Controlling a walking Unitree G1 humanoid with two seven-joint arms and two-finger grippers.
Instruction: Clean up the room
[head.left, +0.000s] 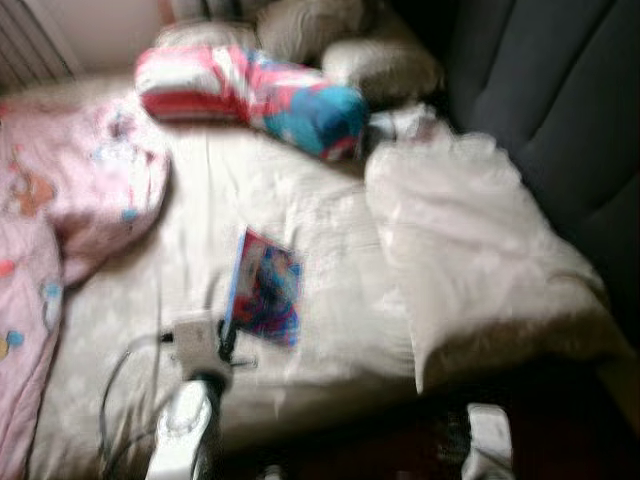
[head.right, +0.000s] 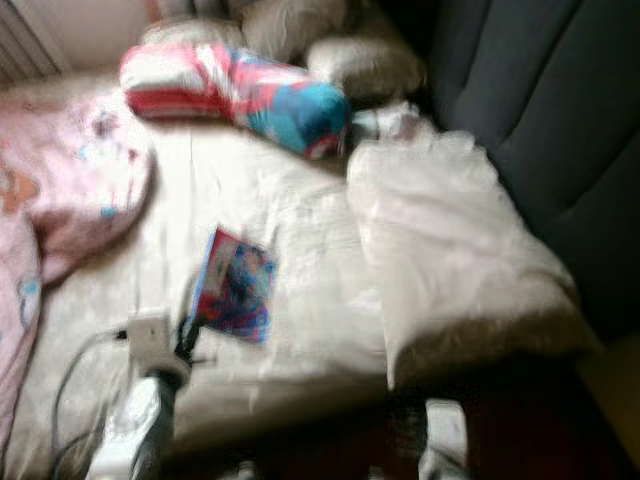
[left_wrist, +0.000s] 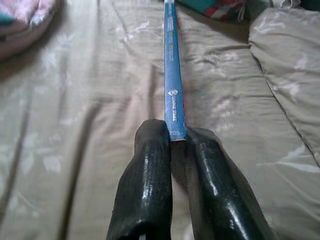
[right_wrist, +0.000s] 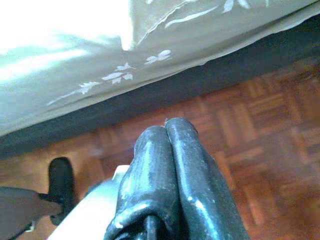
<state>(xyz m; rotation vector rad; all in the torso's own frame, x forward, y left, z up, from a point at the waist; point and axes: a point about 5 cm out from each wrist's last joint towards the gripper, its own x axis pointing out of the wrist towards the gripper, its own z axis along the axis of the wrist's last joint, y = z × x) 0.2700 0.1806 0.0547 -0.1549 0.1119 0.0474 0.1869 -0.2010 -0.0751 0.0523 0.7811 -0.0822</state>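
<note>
A thin picture book (head.left: 266, 287) with a blue spine (left_wrist: 173, 75) and a bright pink and blue cover is held on edge over the cream bedsheet (head.left: 300, 210). My left gripper (head.left: 228, 340) is shut on the near end of its spine; in the left wrist view the two black fingers (left_wrist: 150, 180) pinch the book's corner. My right gripper (right_wrist: 167, 131) hangs low beside the bed, fingers pressed together with nothing between them, above the wooden parquet floor (right_wrist: 260, 150).
A pink patterned blanket (head.left: 60, 190) lies on the bed's left. A red, white and blue pillow (head.left: 250, 95) and grey cushions (head.left: 380, 65) sit at the head. A cream floral pillow (head.left: 470, 260) covers the right side, with a dark padded headboard (head.left: 550, 100) beyond.
</note>
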